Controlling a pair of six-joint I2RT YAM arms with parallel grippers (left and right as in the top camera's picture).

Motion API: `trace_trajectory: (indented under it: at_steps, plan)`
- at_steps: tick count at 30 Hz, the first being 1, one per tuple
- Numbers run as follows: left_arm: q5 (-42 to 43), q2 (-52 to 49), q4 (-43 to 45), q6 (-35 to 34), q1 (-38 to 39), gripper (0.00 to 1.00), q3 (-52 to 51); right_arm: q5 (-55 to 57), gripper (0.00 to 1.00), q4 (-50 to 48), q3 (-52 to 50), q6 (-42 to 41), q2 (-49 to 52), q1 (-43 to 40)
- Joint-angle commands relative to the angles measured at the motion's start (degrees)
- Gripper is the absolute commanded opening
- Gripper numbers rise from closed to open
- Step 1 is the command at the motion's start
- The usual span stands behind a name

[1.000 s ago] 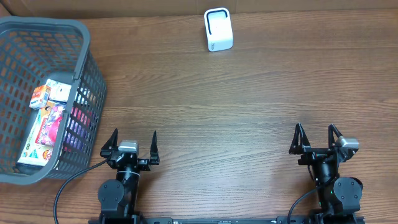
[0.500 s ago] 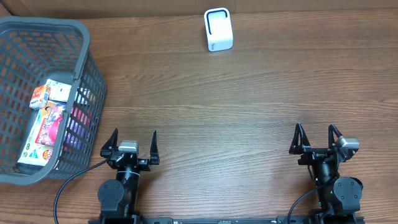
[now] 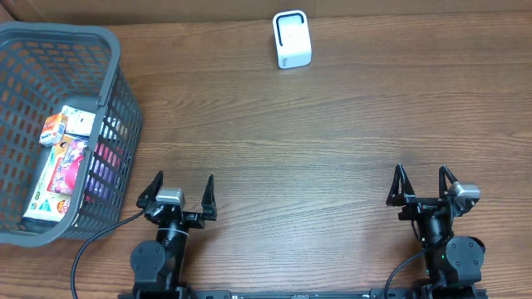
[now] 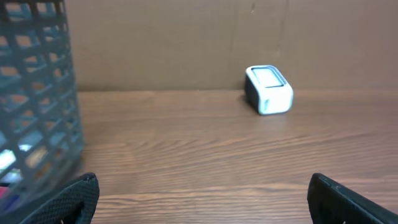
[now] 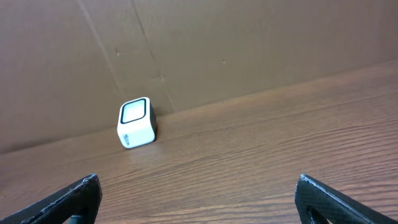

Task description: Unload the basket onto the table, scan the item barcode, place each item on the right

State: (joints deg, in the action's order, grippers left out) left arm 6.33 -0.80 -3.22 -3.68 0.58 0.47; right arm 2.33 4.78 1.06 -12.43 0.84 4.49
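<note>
My left pincer point(image 3: 183, 188) and right pincer point(image 3: 421, 179) stand wide and empty at the bench's near edge. The packets point(image 3: 65, 162) to scan lie in the basket point(image 3: 123, 116) at the left edge, just beside my left pincer, their long sides running near to far. The scanner point(image 3: 292, 40) sits at the far edge.

Basket point(image 3: 58, 31) on table point(image 3: 332, 141), left side, holding packets point(image 3: 66, 162), scanner point(image 3: 292, 40) well apart at far edge

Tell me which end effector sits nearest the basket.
The left end effector, right beside the grey basket; the right end effector is far from it.
</note>
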Motion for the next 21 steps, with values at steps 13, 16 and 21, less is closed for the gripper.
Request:
trace_trajectory:
  at_steps: [13, 16, 21]
  plan:
    - [8.0, -0.9, -9.0, -1.7, 0.2, 1.0, 13.4, -0.1, 1.0, -0.1, -0.6, -0.5, -0.7, -0.3]
    - [4.7, -5.0, -13.2, -3.2, 0.2, 1.0, 20.6, -0.1, 1.0, -0.1, -0.6, -0.5, -0.7, -0.3]
    - [0.0, -20.8, -22.5, -3.6, 0.2, 1.0, 40.5, -0.1, 1.0, -0.1, -0.6, -0.5, -0.7, -0.3]
